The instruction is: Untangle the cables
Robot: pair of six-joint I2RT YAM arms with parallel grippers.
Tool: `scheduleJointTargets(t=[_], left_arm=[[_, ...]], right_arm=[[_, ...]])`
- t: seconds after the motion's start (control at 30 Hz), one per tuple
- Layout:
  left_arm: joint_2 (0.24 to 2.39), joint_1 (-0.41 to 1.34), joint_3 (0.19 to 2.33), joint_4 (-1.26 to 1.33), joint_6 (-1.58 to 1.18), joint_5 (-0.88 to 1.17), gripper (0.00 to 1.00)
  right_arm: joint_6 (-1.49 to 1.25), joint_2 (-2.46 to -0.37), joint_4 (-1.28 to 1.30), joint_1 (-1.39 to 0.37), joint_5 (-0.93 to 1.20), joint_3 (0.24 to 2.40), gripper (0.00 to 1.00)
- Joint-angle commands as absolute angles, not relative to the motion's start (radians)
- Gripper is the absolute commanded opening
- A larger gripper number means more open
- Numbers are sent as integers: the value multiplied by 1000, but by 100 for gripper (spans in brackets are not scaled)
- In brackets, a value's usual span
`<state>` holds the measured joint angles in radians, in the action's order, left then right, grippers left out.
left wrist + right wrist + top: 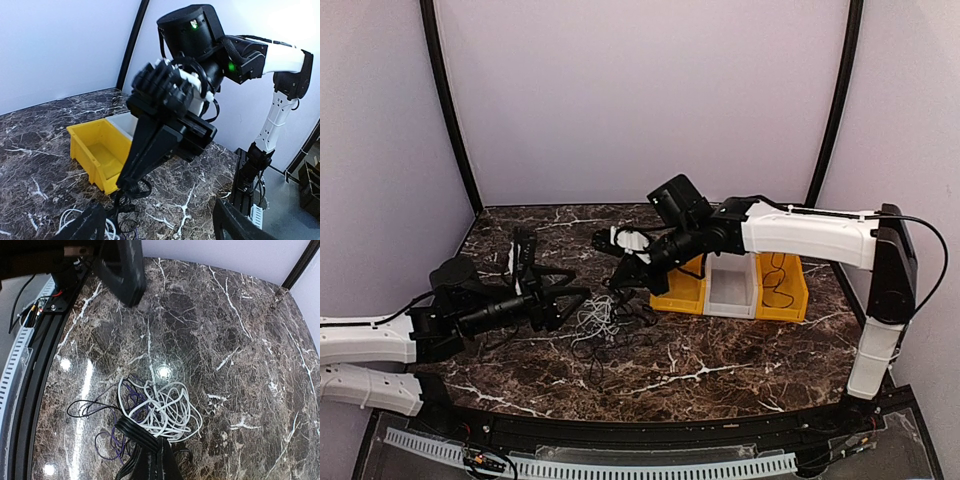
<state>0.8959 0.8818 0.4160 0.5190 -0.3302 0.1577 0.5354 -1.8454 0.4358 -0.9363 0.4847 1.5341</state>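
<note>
- You're looking at the cables (603,322) sitting in one clump on the marble table (720,372), a little toward 8 o'clock from its middle in the top view. The white loops (160,412) are piled on top, and thin black strands (131,434) are trailing out toward 6 o'clock.
- Your right gripper (150,460) is reaching into the clump from 1 o'clock with its jaws pressed together. The black strands are running straight into its tips (so I'm reading this as a pinch on the cables, not an empty close).
- Your left gripper (157,222) is hovering at 9 o'clock of the clump with its fingers standing wide apart, holding nothing.
- Three bins (733,292) are waiting at 3 o'clock of the clump: yellow, pale, yellow.
- By my judgement you're working on the opening separation. One hand is gripping a dark strand, and the tangle is looking whole.
- The next move is asking for a second anchor. I'd be bringing the left gripper down onto the white loops and closing there. Then I'd draw the right hand's strand away toward 1 o'clock.
- I'd be going slowly, because if the whole clump is lifting as one, the knot is tightening rather than giving.
</note>
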Motion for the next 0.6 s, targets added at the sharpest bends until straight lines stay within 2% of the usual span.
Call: scheduleJointTargets(t=[0.0, 0.13, 0.37, 0.53, 0.57], left_arm=[[992, 918, 402, 707, -252, 190, 77], [1120, 964, 428, 794, -183, 88, 75], [1344, 994, 409, 1166, -71, -99, 72], [1556, 1007, 456, 1329, -8, -156, 60], [1577, 1008, 461, 1339, -7, -157, 54]], right_arm=[[447, -1816, 411, -934, 543, 1602, 0], [415, -1798, 412, -933, 556, 1626, 0], [361, -1772, 431, -927, 629, 1672, 0], [335, -1767, 440, -926, 667, 1705, 0], [334, -1765, 445, -926, 673, 1716, 0]])
